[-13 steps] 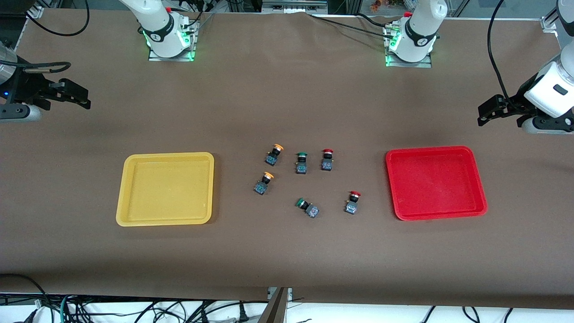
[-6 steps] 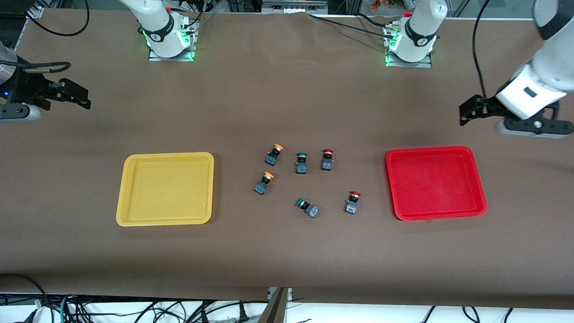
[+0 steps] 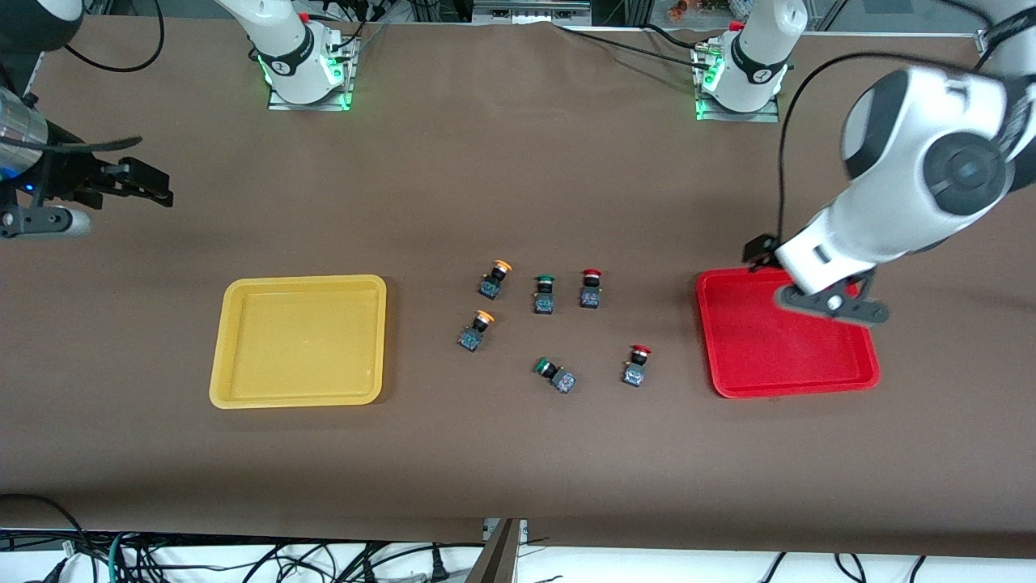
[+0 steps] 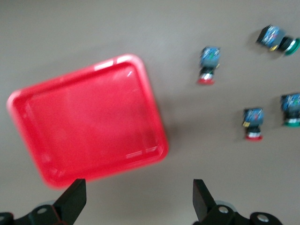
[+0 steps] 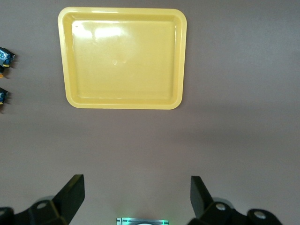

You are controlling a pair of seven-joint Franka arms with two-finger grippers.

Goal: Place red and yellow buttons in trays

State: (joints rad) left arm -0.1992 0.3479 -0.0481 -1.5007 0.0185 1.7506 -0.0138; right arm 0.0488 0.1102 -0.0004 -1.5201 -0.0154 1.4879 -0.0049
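The left gripper (image 4: 136, 204), having swung in over the red tray (image 3: 732, 356), jaws apart, faces the red buttons (image 3: 590, 288); the right gripper (image 5: 136, 199) waits apart above bare table.

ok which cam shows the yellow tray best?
Right wrist view: the yellow tray is large there, whole and unobstructed, nothing in it. The front view also shows it whole but smaller, toward the right arm's end of the table. The left wrist view does not show it.
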